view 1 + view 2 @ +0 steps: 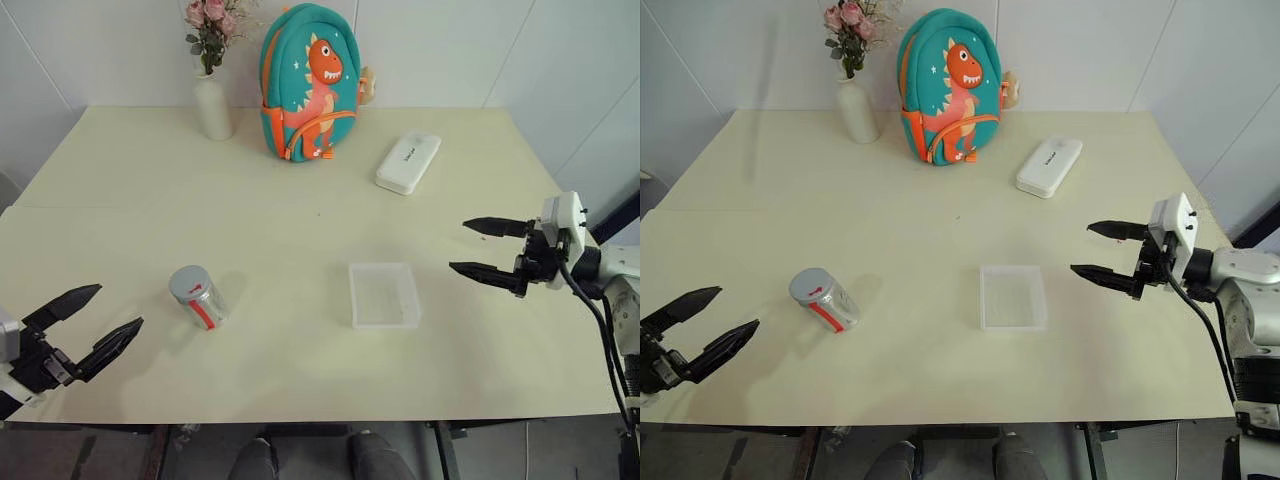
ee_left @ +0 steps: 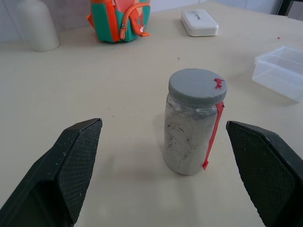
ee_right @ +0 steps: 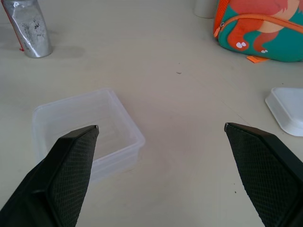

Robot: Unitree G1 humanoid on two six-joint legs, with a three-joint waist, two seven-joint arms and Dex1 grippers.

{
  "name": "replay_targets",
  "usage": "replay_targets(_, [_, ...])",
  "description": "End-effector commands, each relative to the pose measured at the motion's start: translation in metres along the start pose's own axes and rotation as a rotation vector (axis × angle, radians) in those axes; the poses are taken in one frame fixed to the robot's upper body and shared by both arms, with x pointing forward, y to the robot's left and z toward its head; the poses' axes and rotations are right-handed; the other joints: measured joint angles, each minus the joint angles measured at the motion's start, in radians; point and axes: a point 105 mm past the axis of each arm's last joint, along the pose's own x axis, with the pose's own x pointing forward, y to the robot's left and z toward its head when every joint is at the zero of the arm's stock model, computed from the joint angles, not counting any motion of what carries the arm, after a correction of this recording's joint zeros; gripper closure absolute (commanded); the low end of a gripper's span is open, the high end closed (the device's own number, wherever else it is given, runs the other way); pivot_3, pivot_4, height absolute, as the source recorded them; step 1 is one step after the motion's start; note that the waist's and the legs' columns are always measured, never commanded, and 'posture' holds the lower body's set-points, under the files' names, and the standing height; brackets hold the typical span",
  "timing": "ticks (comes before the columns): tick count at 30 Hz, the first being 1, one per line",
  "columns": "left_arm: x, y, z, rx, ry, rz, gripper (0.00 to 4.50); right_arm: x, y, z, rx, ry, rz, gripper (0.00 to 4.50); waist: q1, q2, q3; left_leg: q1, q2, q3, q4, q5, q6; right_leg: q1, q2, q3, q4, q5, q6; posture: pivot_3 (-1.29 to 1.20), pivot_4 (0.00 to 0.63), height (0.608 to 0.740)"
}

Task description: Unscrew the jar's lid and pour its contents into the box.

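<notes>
The jar (image 1: 200,299) stands upright on the cream table, left of centre, its silvery-clear body marked with a red label strip. Its grey lid (image 2: 198,86) sits on top of it. Dark specks of the contents (image 2: 182,137) show through the wall in the left wrist view. The clear box (image 1: 384,295) lies to the jar's right, with nothing in it. My left gripper (image 1: 92,321) hangs open near the front left edge, a short way left of the jar and pointing at it. My right gripper (image 1: 488,248) is open to the right of the box, apart from it.
At the back of the table (image 1: 300,210) stand a white vase with pink flowers (image 1: 213,100) and a teal dinosaur backpack (image 1: 310,85). A white oblong case (image 1: 408,162) lies right of the backpack.
</notes>
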Motion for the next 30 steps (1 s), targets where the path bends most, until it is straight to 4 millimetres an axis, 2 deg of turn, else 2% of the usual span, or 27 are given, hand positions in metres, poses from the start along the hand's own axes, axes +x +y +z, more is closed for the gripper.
replay_targets(1, [0.003,-0.007,0.007,0.034,-0.029,-0.007,0.03,-0.007,-0.004,0.015,-0.043,-0.021,-0.022,0.00,0.001,0.000,0.000,0.000,0.000,0.000,0.000,0.000,0.000,0.000,0.000,0.000,0.000,0.000,0.000,0.00,0.150,0.740])
replay_targets(8, [0.008,-0.016,0.002,0.043,-0.048,0.048,0.03,0.003,-0.003,0.015,-0.040,-0.027,0.004,0.00,0.001,0.000,0.000,0.000,0.000,0.001,0.001,0.000,0.000,0.000,0.000,0.001,0.000,0.000,0.001,0.00,0.150,0.740])
replay_targets(13, [0.024,-0.048,-0.006,0.022,-0.064,0.083,0.03,0.013,0.004,0.015,-0.023,-0.046,0.060,0.00,0.001,-0.001,0.000,0.000,-0.001,0.002,0.002,-0.001,0.002,0.002,0.000,0.003,-0.002,0.002,0.003,0.00,0.150,0.740])
replay_targets(17, [0.030,-0.053,-0.016,0.034,-0.040,0.186,0.03,0.016,0.009,0.015,-0.011,-0.065,0.086,0.00,0.006,0.000,0.000,0.000,0.000,0.001,0.004,-0.001,0.002,0.002,0.000,0.003,-0.002,0.002,0.003,0.00,0.150,0.740])
replay_targets(22, [0.041,-0.069,-0.025,0.032,-0.045,0.296,0.03,0.019,0.008,0.009,-0.005,-0.053,0.094,0.00,0.007,-0.001,0.000,0.000,-0.001,0.001,0.007,-0.002,0.003,0.004,0.000,0.003,-0.004,0.003,0.004,0.00,0.150,0.740])
replay_targets(28, [0.048,-0.061,-0.039,0.042,-0.017,0.455,0.03,0.032,0.010,0.012,-0.011,-0.079,0.108,0.00,0.006,0.000,0.000,0.000,-0.001,0.001,0.010,-0.002,0.004,0.006,0.001,0.004,-0.005,0.004,0.005,0.00,0.150,0.740])
replay_targets(30, [0.060,-0.071,-0.044,0.019,-0.018,0.468,0.03,0.033,0.010,0.015,-0.013,-0.093,0.116,0.00,0.007,-0.001,0.000,0.000,-0.001,0.001,0.012,-0.003,0.005,0.007,0.001,0.004,-0.005,0.004,0.006,0.00,0.150,0.740])
